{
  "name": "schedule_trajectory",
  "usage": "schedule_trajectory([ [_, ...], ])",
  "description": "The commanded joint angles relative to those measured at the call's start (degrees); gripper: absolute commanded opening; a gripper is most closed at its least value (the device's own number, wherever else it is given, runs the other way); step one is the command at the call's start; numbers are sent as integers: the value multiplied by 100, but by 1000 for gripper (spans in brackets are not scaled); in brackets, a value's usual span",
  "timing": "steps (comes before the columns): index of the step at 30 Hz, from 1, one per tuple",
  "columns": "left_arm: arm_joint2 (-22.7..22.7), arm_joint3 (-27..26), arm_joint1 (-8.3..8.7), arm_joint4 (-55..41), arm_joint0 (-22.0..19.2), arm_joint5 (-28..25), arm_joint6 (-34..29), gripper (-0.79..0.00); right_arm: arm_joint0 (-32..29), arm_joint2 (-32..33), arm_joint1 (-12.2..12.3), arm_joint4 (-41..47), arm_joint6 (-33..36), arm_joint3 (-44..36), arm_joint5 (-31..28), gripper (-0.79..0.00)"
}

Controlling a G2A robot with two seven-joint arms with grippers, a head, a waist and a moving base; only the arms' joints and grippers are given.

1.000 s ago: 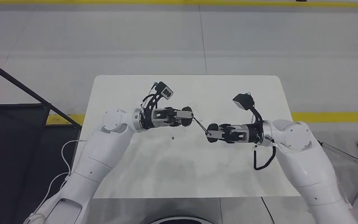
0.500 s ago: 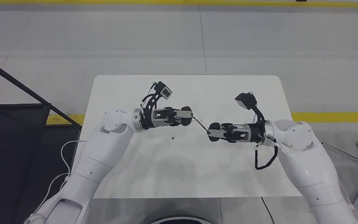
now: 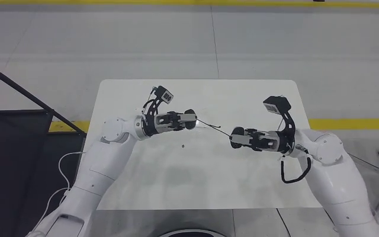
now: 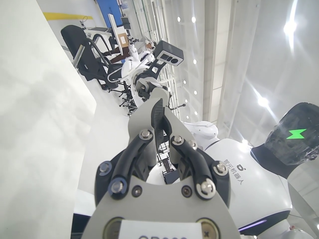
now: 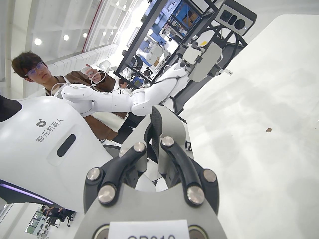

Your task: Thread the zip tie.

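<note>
The zip tie (image 3: 211, 124) is spanning the air above the table (image 3: 260, 178), about midway between its left and right edges. I am gripping the strap partway along in the left gripper (image 3: 193, 118), fingers pressed together, and one end in the right gripper (image 3: 233, 135), likewise clamped. A short free end with a small knob is showing mid-span; I cannot tell whether the tail is seated in the head. In my judgement, the step is calling for a straight pull along the strap, without twist, both wrists level.
</note>
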Motion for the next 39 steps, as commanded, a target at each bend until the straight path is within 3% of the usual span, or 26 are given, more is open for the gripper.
schedule_trajectory([
  [1,-31,4,9,16,23,-6,11,-785,-47,57,25,84,-31,-35,-32,-785],
  [26,-217,-28,62,23,158,-69,35,-785,-158,213,211,549,-118,-74,-119,-785],
  [35,-220,-66,70,79,180,-74,28,-767,-94,118,245,323,-120,-46,-121,-785],
  [36,-217,-78,71,93,182,-65,37,-274,-63,80,243,237,-120,-62,-121,-785],
  [37,-215,-81,72,105,187,-47,55,0,-26,45,239,176,-115,-67,-115,-785],
  [39,-234,-101,77,181,189,-42,167,0,89,22,238,-91,-118,-70,-114,-785],
])
